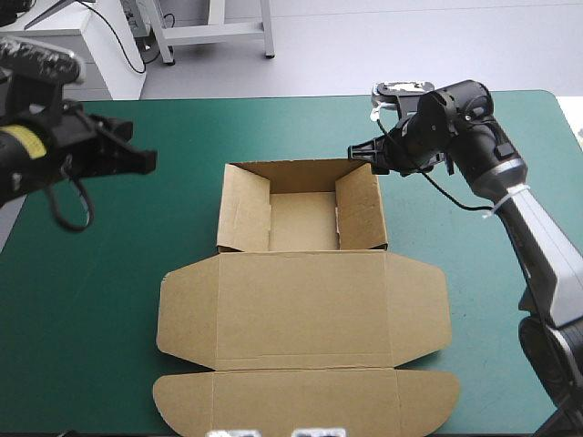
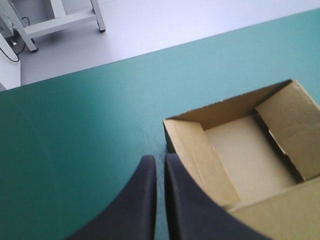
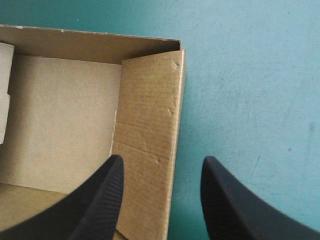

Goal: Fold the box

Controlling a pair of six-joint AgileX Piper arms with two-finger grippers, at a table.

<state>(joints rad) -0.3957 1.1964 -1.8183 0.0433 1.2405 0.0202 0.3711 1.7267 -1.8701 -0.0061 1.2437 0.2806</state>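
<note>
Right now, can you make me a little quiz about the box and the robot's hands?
1. True or false: the box has its lid lying flat on the table.
2. Which one is open? A: left gripper. B: right gripper.
3. Fill in: the table cover is ___-green.
Key: 1 true; 2 B; 3 teal.

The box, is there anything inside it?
Nothing shows inside the box: only its bare brown floor and walls. The side walls slant in over the floor's edges, so the strips under them are hidden.
</note>
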